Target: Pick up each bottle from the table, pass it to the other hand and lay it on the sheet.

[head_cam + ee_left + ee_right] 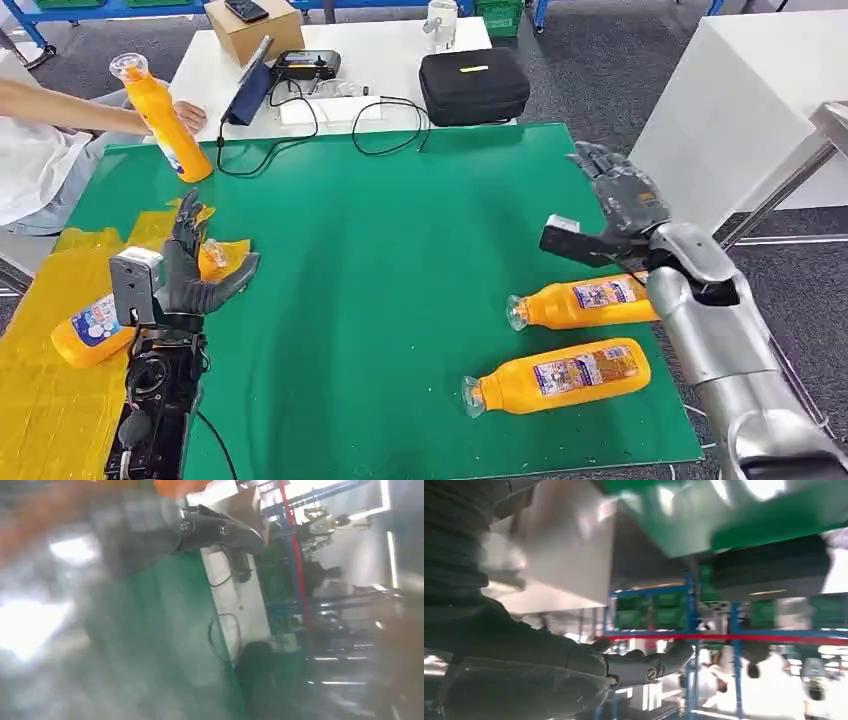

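Seen from the robot's head, nearest on the right, two orange bottles lie on their sides on the green mat, caps pointing left. The closer bottle lies well below the right hand's fingers; the second bottle lies just beyond it, its base end hidden behind the silver right forearm.

On the left, a third orange bottle lies on the yellow sheet, behind the left wrist; part of it shows past the fingers, near the thumb. The left hand stands upright over the sheet's edge with its fingers spread apart and thumb out to the side. Whether it touches the bottle cannot be told.

The right hand hovers near the mat's right edge, above the second bottle and apart from it, fingers loosely extended and holding nothing. The right wrist view is blurred, with the fingers stretched forward.

Farther off, beyond the left fingers, a person's hand holds a fourth orange bottle upright and tilted at the mat's far left corner.

Past the mat, a white table carries a black case, a cardboard box and cables.
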